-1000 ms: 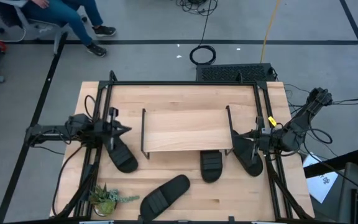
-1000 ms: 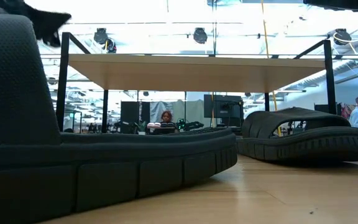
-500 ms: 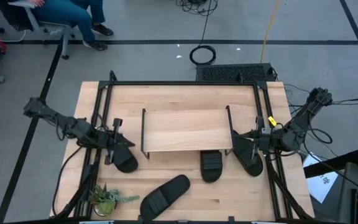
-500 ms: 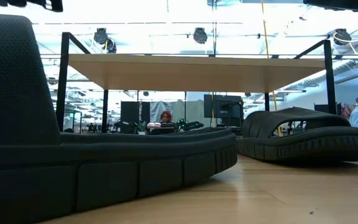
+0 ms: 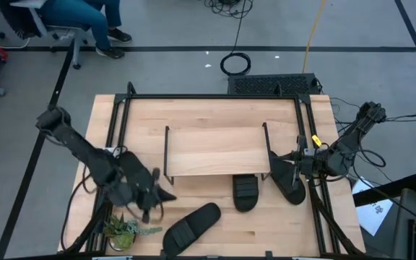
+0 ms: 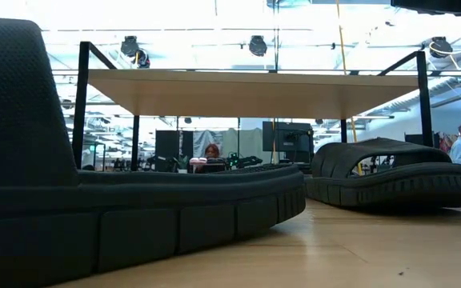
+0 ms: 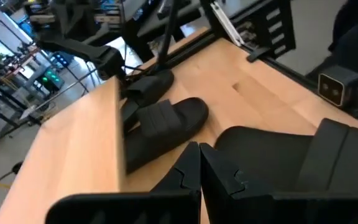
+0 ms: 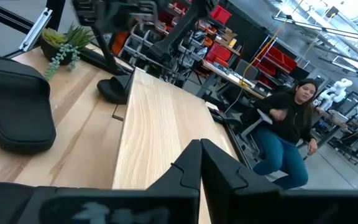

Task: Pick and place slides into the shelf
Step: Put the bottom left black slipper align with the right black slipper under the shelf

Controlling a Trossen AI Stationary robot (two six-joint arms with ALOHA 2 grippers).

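Currently you see four matte black slides (image 5: 192,227) on the bench (image 5: 215,115), one poking beneath the light wood shelf (image 5: 217,150); a potted plant (image 5: 123,229) sits near the left tool (image 5: 166,196). Both tools are together, gripping nothing.

Robotics lab, red parts bins (image 8: 227,55), monitors (image 6: 288,138), equip racks

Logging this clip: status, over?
Grippers shut, empty: left gripper front-left of shelf, right gripper by end slide. Half under shelf: middle slide; top bare. Nothing blocking.

Wooden table (image 5: 201,112) bearing shelf (image 5: 217,150), slides (image 5: 191,227), plant (image 5: 123,228)
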